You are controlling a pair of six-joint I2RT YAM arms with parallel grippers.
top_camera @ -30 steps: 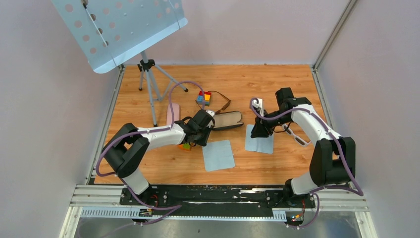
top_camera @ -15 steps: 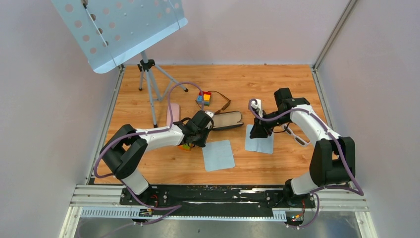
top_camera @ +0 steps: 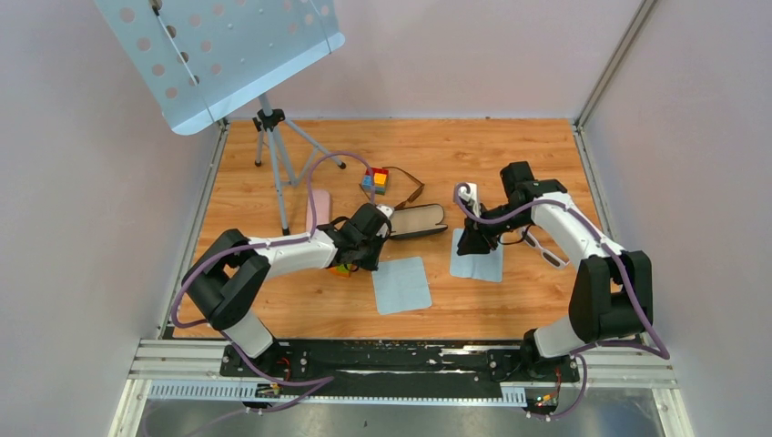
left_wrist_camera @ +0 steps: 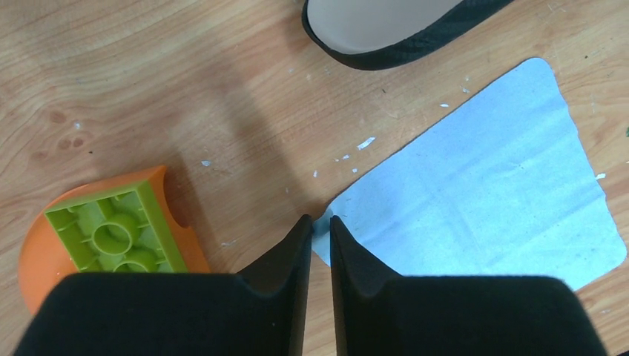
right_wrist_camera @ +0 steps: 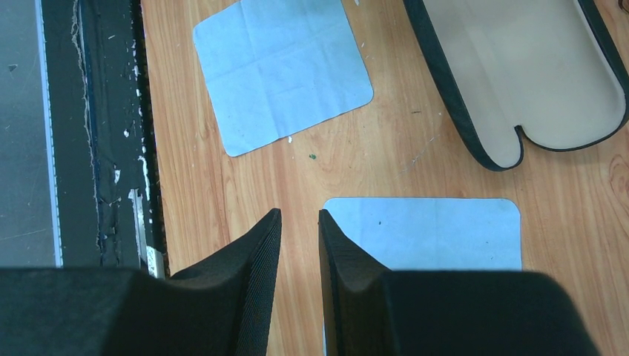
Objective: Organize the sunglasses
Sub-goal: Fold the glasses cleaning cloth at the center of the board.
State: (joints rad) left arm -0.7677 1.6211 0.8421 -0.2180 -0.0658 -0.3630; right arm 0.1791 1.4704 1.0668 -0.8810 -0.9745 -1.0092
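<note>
Left gripper [left_wrist_camera: 320,221] nearly closed at cloth [left_wrist_camera: 482,193] corner, hold unclear. Right gripper [right_wrist_camera: 300,215] slightly apart, empty. Sunglasses [top_camera: 411,188] beside case [top_camera: 419,221].

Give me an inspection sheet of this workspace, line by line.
Surface: wooden table, white specks scattered.
Job's things: sunglasses at the back beside stacked blocks, outside the open black case; pink case further left.
Clutter: orange-green block, pale-framed glasses at right, left cloth, right cloth.
Pincers: left pincer nearly closed at left cloth's corner, grip unclear; right pincer slightly apart at right cloth's edge, empty.
Cables: purple cables loop above the table, one each side.
Surroundings: perforated music stand on tripod, back left; plain walls.
</note>
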